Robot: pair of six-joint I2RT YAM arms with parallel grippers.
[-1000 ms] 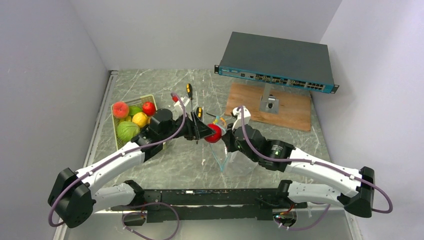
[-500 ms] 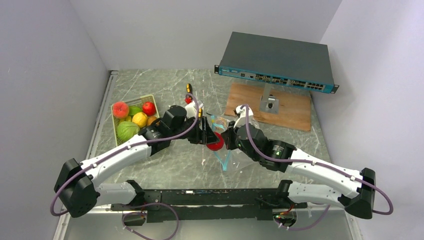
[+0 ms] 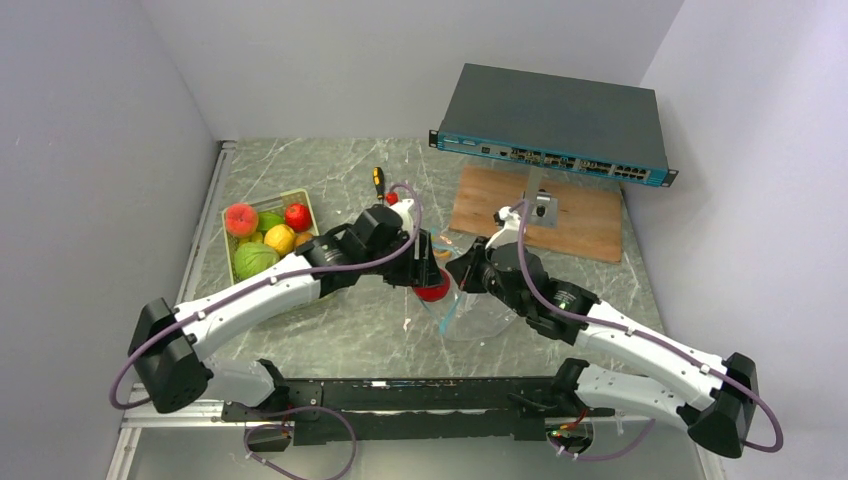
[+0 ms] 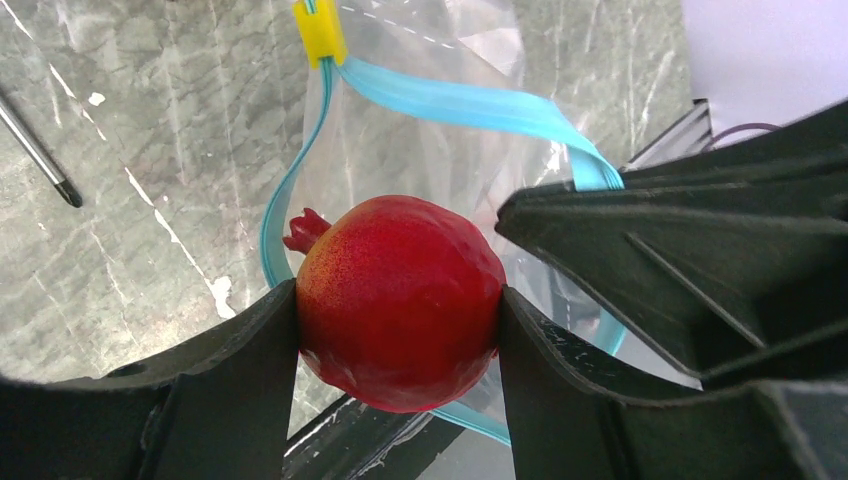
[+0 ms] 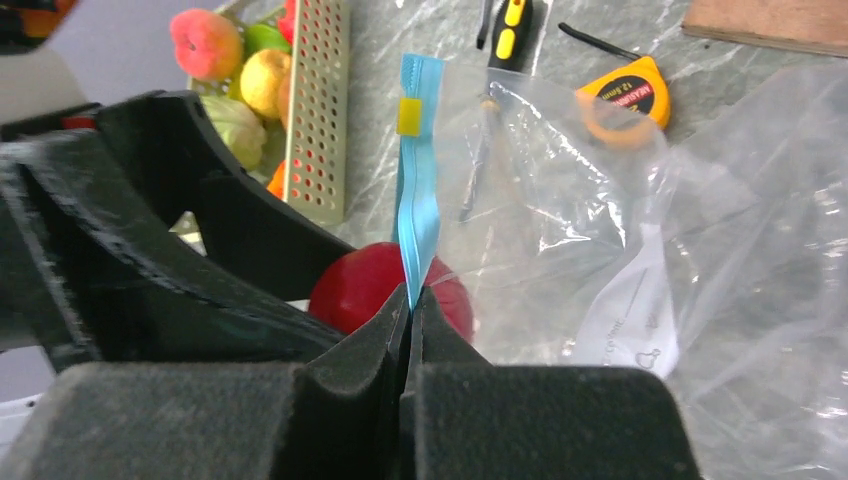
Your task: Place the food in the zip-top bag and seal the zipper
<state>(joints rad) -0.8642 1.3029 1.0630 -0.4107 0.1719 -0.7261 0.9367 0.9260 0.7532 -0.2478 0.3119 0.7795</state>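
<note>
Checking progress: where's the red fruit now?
Top view, mid-table: the red fruit is in the left gripper at the open mouth of the zip-top bag.

light: bright, even | shadows: soft, faint | glare: white streaks on zip-top bag [image 5: 600,200] | focus: mostly sharp

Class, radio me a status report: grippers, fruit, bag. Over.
Left gripper: jaws clamped on red fruit, at bag mouth. Right gripper: jaws pinching zipper. Mouth open, partly blocked by fruit.
</note>
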